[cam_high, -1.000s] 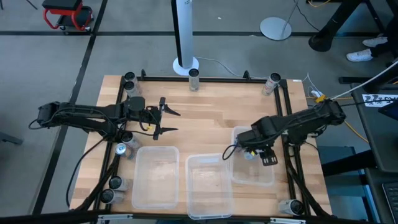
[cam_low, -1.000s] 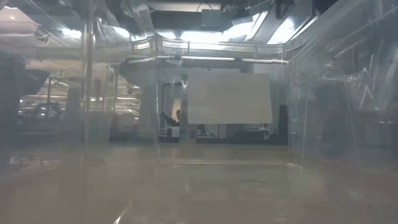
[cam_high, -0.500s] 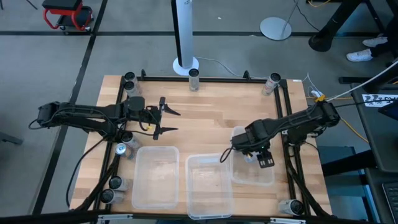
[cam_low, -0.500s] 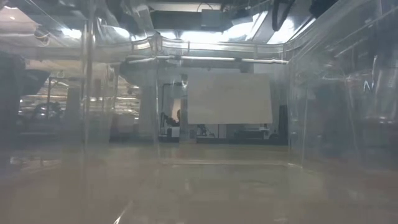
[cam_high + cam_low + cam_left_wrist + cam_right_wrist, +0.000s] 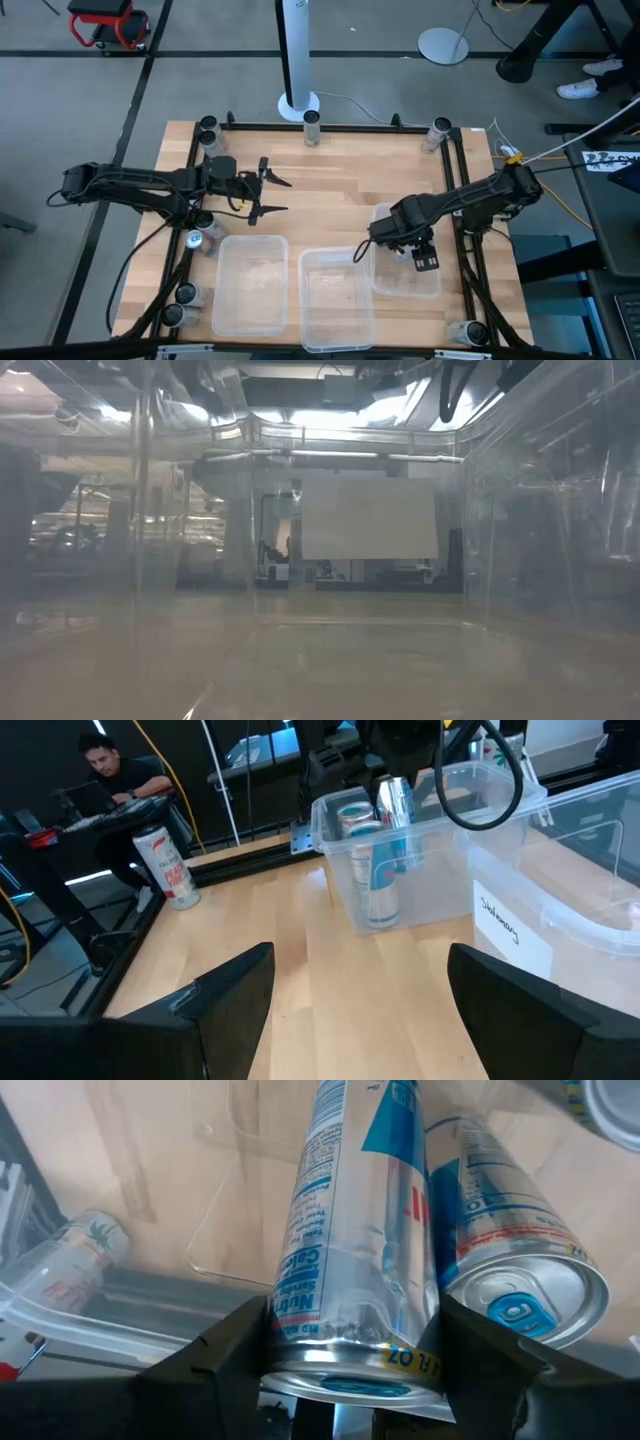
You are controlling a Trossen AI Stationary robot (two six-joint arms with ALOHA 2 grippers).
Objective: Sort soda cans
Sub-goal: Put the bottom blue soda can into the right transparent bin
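My right gripper (image 5: 405,245) hangs over the right clear bin (image 5: 425,290), shut on a silver-and-blue soda can (image 5: 350,1230), also visible in the left wrist view (image 5: 393,805). A second can of the same kind (image 5: 510,1250) stands in that bin right beside it. My left gripper (image 5: 283,195) waits open above the bare wood at the table's left, with nothing between its fingers (image 5: 230,990). Several more cans stand along the table's edges, such as one at the far edge (image 5: 312,122) and one at the left (image 5: 195,240). My right gripper pinches the can's side wall close to its upper end (image 5: 300,1330) between its two fingers (image 5: 225,1355). The fingers come steeply from above. The can hangs below them, slightly tilted, inside the right bin. Whether its lower end rests on the bin floor does not show.
A left bin (image 5: 250,283) and a middle bin (image 5: 337,297) with a handwritten label (image 5: 510,930) stand along the near edge. A black rail frames the table (image 5: 350,127). A red-and-white can (image 5: 165,865) stands by the far right corner. Bare wood lies between the arms (image 5: 330,195).
My right gripper has sunk a little and shifted slightly toward the table's left over the right bin, carrying the can down with it. The can stays pinched and nearly upright.
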